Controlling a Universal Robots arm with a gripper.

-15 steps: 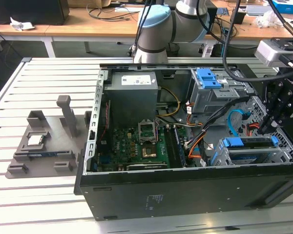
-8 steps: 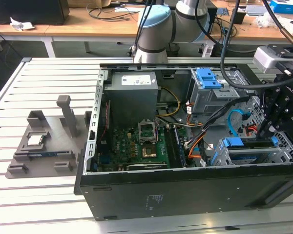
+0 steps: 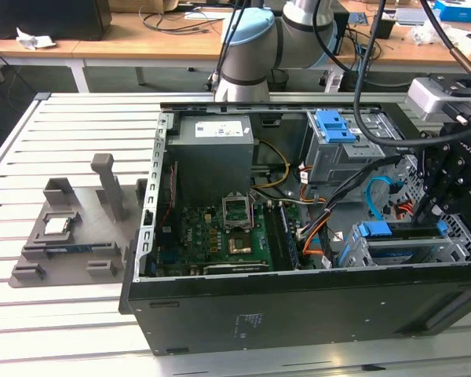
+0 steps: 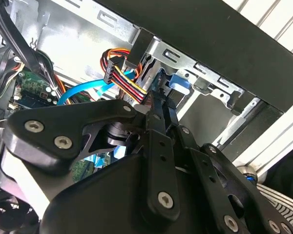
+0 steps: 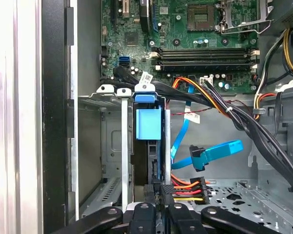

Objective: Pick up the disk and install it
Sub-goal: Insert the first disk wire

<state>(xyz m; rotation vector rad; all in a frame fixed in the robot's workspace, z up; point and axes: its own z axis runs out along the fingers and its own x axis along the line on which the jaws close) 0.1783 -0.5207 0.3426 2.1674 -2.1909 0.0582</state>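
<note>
Gripper (image 4: 158, 100) fingers look drawn close together, pinching the disk (image 5: 154, 168) across its thin side, though the contact itself is half hidden by the linkage in both wrist views.

The disk stands on edge in a slot of the grey drive cage (image 5: 124, 146), at the near corner of the computer case (image 3: 298, 306) on the exterior view's right. Its blue rail tab (image 5: 149, 123) is level with the cage's rim.

By my judgement the disk is dense for its size and fully rigid, with smooth metal faces that could slip under a light pinch. It is sensitive to knocks, so the flat metal sides or the plastic rails are the places to hold, not the connector end. The rails leave little play, so a tilted drive would likely bind in the slot.

Just beside the cage, a bundle of red, yellow and black power leads (image 5: 185, 187) and a blue data cable (image 5: 215, 152) lie loose, close enough to snag. Farther off sits the motherboard (image 5: 185, 29).
</note>
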